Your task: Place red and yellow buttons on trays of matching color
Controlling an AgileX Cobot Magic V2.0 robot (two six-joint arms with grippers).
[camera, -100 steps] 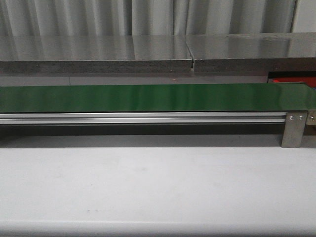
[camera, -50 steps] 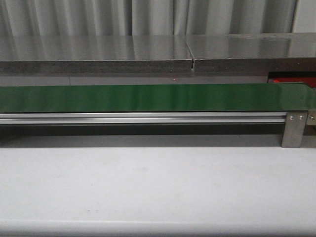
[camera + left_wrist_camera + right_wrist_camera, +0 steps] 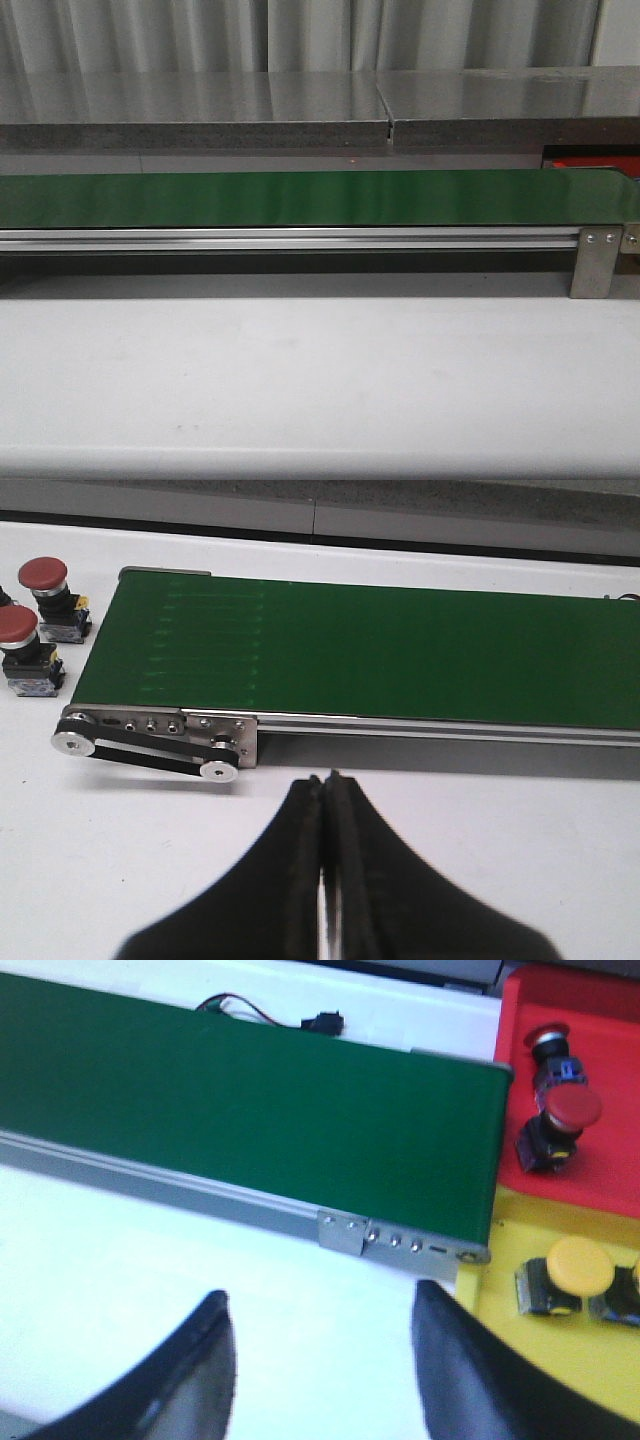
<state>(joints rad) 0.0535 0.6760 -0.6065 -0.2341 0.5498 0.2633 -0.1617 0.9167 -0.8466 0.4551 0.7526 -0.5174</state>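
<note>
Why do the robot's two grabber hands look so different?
The left gripper is squeezed shut, fingers touching; the right gripper is wide open with a big gap. The left one sits near loose red buttons; the right one sits near the yellow tray. Both are black, empty, and facing the green belt.
</note>
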